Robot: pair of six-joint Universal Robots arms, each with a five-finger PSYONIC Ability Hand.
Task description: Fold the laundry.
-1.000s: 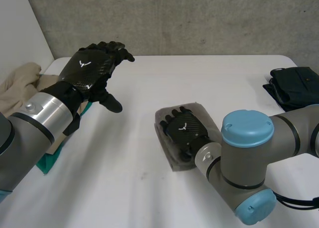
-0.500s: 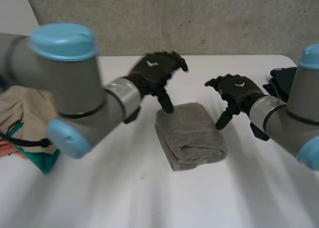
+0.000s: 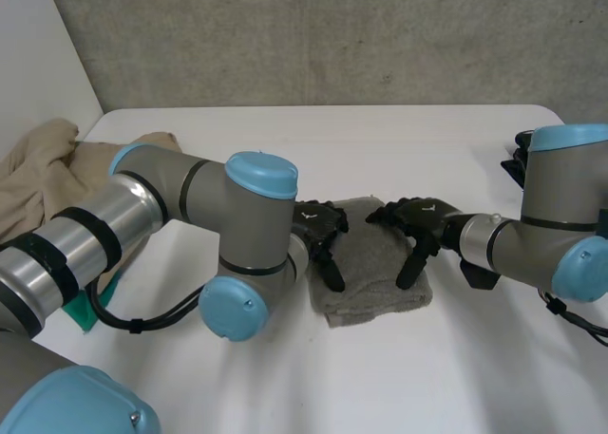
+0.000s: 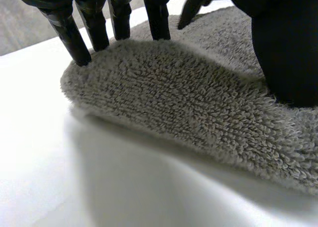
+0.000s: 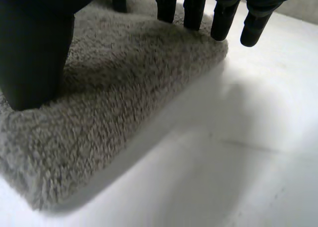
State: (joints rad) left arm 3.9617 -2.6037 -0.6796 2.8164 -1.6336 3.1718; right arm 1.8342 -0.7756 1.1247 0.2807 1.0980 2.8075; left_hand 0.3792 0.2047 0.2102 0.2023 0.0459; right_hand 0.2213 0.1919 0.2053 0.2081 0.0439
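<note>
Towel (image 3: 370,261), grey and folded, lies on the table (image 3: 399,149) — I see the left hand (image 3: 315,223) and right hand (image 3: 418,216) pressing its opposite edges, fingers straight, gripping nothing.

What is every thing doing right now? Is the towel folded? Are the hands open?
Towel: folded, lying flat on the table.
Left hand: open, straight fingers and thumb pressing the towel.
Right hand: open, pressing the towel's other side.
Beige cloth: crumpled, not folded.
</note>
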